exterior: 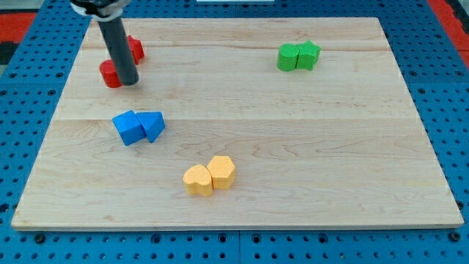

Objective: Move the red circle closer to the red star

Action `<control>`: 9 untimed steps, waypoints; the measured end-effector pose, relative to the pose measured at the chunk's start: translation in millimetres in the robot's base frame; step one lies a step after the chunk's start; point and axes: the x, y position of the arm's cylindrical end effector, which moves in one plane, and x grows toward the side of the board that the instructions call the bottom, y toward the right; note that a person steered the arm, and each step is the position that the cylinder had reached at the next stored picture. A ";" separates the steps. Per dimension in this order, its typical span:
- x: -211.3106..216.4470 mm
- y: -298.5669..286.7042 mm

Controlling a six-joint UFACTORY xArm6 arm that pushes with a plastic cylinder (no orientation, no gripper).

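Red on red at the far left of the pale wooden board (pixel 308 132): my tip (pixel 129 83), a bare rod holding nothing, sits just right of the flat red circle (pixel 110 74), red star (pixel 135 48) close behind, so I judge one short nudge farther closes it.
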 end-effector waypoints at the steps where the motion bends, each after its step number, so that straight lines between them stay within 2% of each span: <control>1: 15.5 -3.5; 2: 13.3 -32.7; 3: -4.6 -96.6; 4: -8.4 -104.5; 5: 23.3 -60.4; 6: 18.1 -58.4; 7: -6.1 -96.1; 9: -22.0 -38.6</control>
